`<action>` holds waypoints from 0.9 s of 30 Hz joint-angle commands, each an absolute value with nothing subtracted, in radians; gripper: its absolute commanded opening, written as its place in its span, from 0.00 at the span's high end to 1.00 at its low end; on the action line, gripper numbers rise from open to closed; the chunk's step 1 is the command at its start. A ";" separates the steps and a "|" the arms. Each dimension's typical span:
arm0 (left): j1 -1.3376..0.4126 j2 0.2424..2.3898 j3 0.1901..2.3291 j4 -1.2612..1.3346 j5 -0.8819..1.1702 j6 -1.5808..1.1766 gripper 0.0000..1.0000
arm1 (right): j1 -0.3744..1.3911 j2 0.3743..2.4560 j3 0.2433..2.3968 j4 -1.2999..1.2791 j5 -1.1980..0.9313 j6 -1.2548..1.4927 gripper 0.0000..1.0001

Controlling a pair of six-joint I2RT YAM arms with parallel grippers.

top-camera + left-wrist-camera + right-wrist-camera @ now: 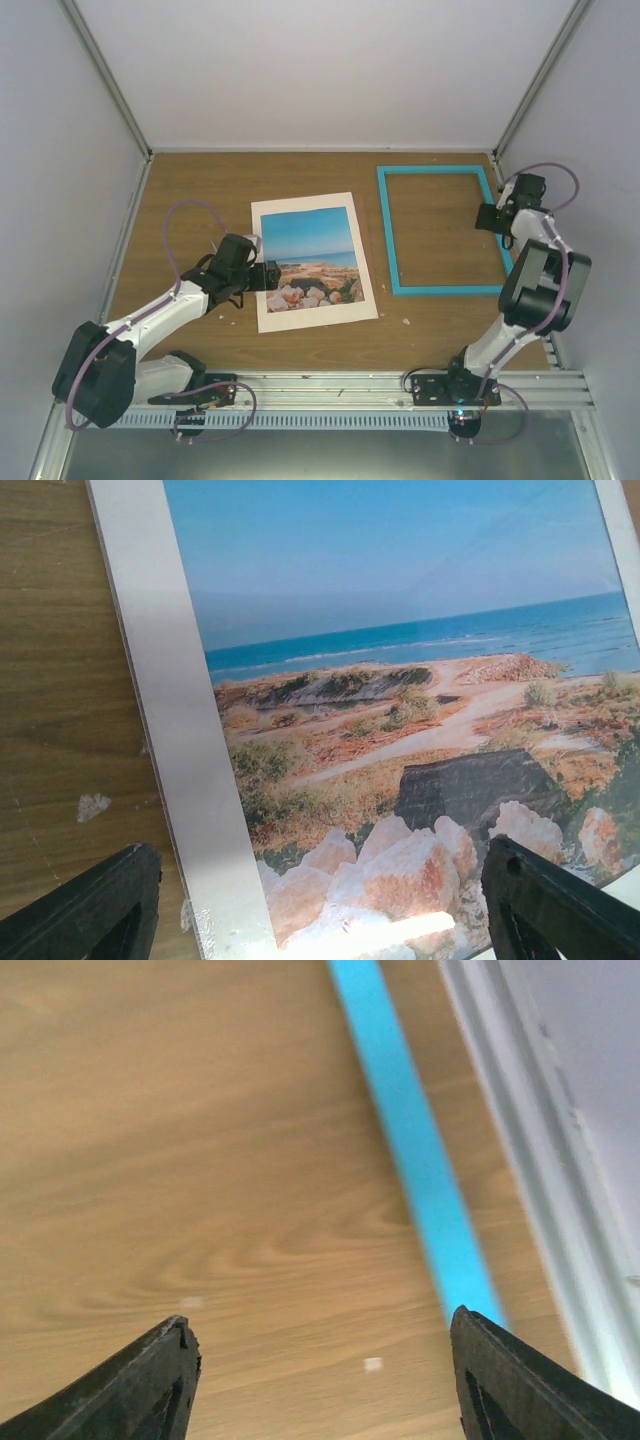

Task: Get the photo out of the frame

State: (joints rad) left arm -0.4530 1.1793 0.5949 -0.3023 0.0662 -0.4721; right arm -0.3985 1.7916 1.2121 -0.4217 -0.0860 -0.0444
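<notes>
Left gripper [262, 276] [320, 920]: fingers [90, 912] wide apart, holding nothing, hovering low over the near-left part of the photo [310, 255] [400, 730]. One finger is over bare table [200, 190] [60, 680] just outside the mat [268, 318] [170, 710], the other is over the rocks in the print; can't tell if either tip touches

Right gripper [490, 216] [330, 1380]: fingers [140, 1385] also apart, nothing between them but wood. Right finger is at the right rail of the frame [388, 230] [420, 1160]; contact unclear

Photo is out of the frame and lies flat, picture side up, left of centre on the table, with the white mat as a border all round it. Can't tell if the mat is over or under the print. Long axis runs away from the arms, turned slightly, sky at the far end and rocks at the near end

Frame lies flat to the right of the photo, just apart from the mat, turquoise side up, table wood showing through its opening, right rail close to the side wall

Small white flecks [93, 806] [373, 1364] on the wood
</notes>
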 commanded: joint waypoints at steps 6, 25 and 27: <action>-0.440 1.151 0.574 -0.295 0.084 -0.530 0.10 | -0.089 1.503 1.037 -0.435 -0.236 0.268 0.26; -0.446 1.127 0.450 -0.252 0.138 -0.610 0.03 | 0.421 1.347 0.730 -0.186 -0.434 0.417 0.21; -0.448 1.131 0.441 -0.252 0.140 -0.609 0.03 | 0.441 1.371 0.721 -0.180 -0.416 0.417 0.21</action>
State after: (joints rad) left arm -0.4469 1.1290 0.4641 -0.3099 0.1158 -0.5945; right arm 0.4007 1.3277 0.7467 -0.2352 -0.4076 0.4007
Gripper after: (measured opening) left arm 0.967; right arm 0.791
